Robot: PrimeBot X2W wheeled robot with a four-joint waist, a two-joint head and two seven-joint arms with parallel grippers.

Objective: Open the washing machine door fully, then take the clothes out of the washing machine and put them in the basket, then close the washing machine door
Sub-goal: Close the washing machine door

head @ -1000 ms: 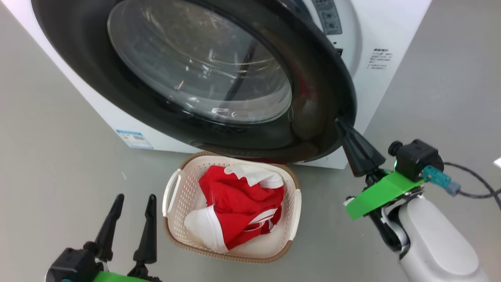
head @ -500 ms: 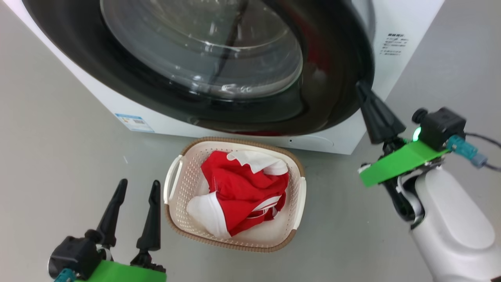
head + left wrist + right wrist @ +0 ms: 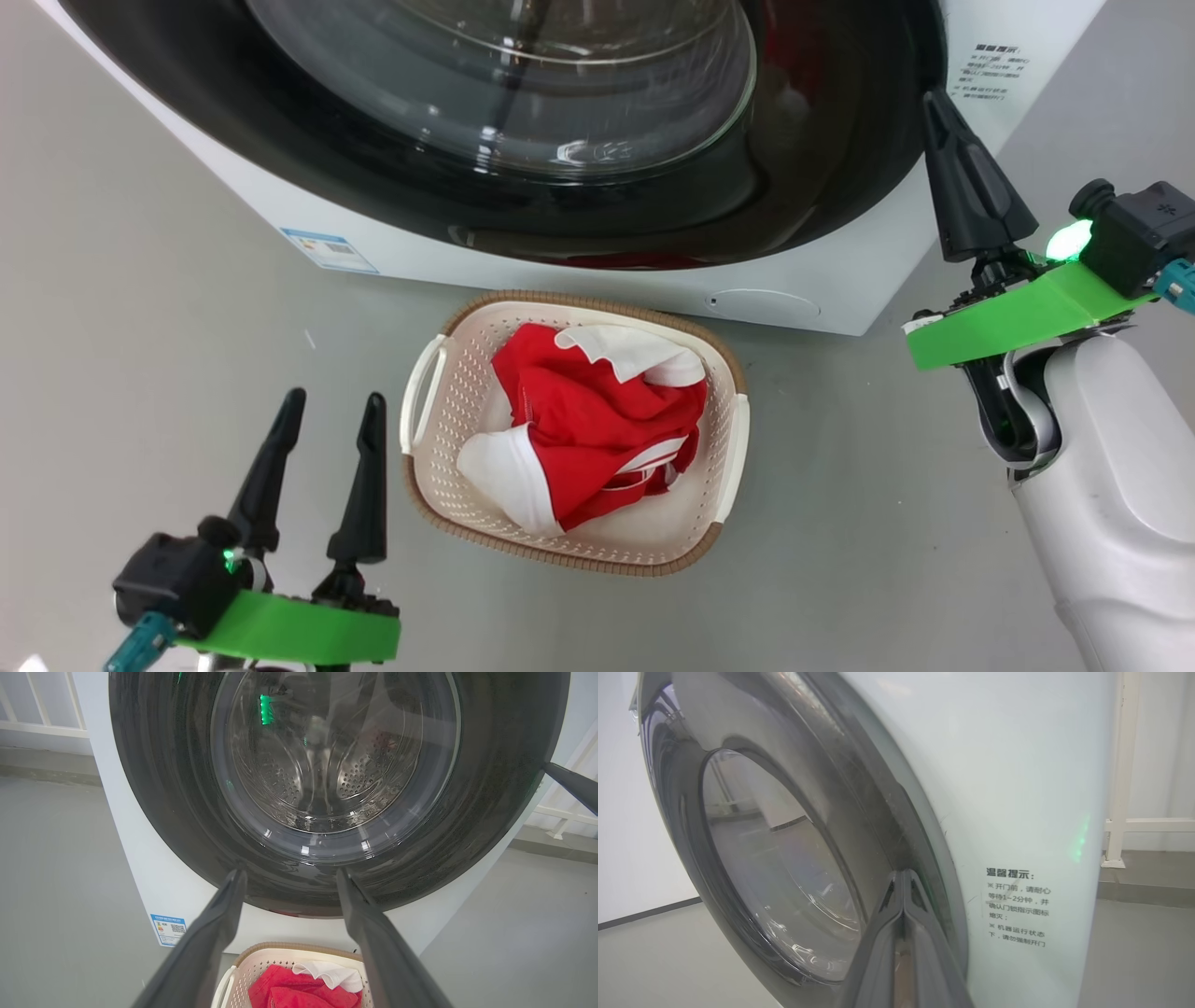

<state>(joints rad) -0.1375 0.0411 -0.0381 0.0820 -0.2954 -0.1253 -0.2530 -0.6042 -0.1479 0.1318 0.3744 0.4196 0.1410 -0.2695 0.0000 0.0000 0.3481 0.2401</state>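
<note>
Closing step, I judge: my right gripper (image 3: 934,107), clenched empty, leans on the washing machine door (image 3: 822,140), nearly shut against the washing machine (image 3: 840,299). The clothes (image 3: 597,429) lie in the basket (image 3: 738,439) just before it; my left gripper (image 3: 334,401) hangs released. Next, push until it latches.

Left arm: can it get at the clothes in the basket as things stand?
Probably yes. The left pincer is open just left of the basket, nothing between them, and the clothes lie uncovered in it. The washing machine door sits behind the basket, not over it.
</note>
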